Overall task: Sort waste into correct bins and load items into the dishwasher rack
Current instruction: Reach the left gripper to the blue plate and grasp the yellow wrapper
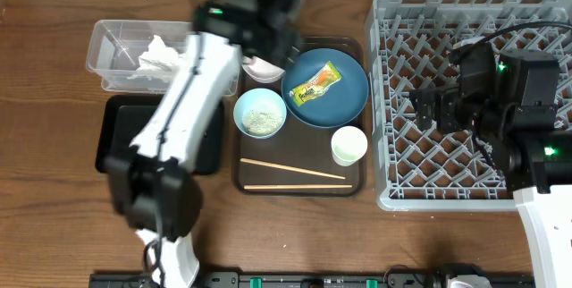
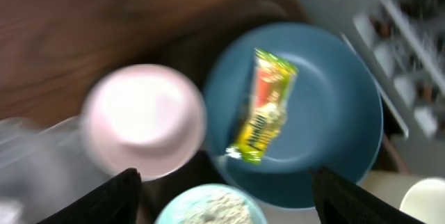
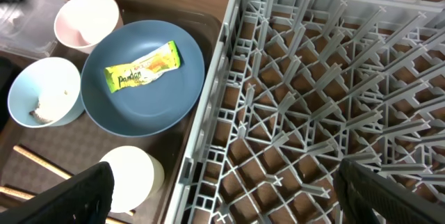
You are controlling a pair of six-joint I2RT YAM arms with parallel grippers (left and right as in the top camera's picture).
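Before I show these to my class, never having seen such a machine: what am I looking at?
Two robot arms at a table. One picture looks down from above; the other two come from wrist cameras. A brown tray carries a blue plate with a wrapper, a light-blue bowl, a small pink bowl, a white cup and chopsticks. Beside it stand a clear tub holding a napkin, a black tray and a grey rack. The left gripper and right gripper are open, holding nothing.

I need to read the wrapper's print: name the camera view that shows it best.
Right wrist: the wrapper lies sharp and unobstructed on the blue plate, print legible. Left wrist shows the wrapper larger but blurred; overhead, the wrapper is small.
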